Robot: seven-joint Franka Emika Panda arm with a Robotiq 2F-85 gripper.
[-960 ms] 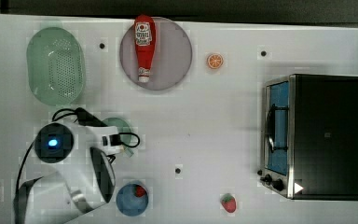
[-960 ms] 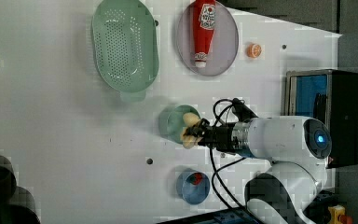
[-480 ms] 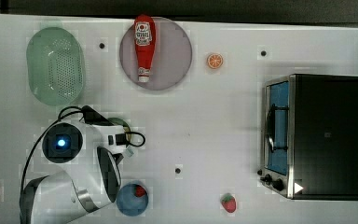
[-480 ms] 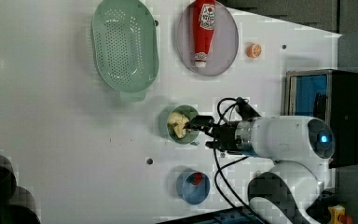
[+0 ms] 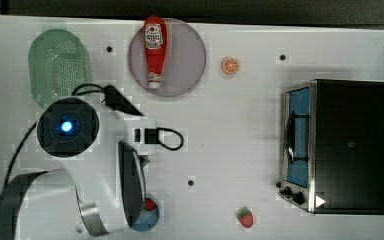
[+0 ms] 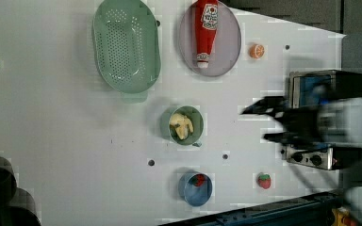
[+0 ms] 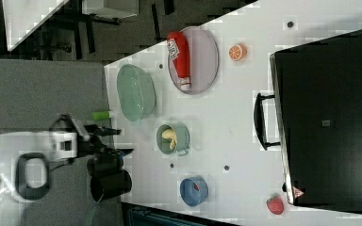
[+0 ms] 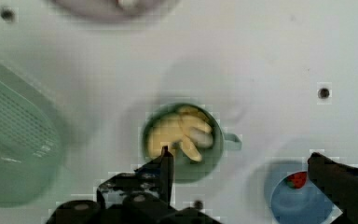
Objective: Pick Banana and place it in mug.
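Your gripper (image 8: 240, 161) hangs wide open and empty above the table (image 6: 75, 141); the banana (image 6: 181, 126) lies inside the mug (image 6: 195, 139), between the basket (image 6: 125, 44) and the blue bowl (image 6: 188, 193)

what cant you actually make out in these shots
- Top view: the mug and the banana are hidden beneath the arm; the blue bowl is half covered by it.
- Left view: the gripper is smeared by blur, so its fingertips' edges are unclear.
- Wrist view: the plate and the green basket are cut off by the frame's edges.
- Right view: the strawberry in the blue bowl is too small to identify.
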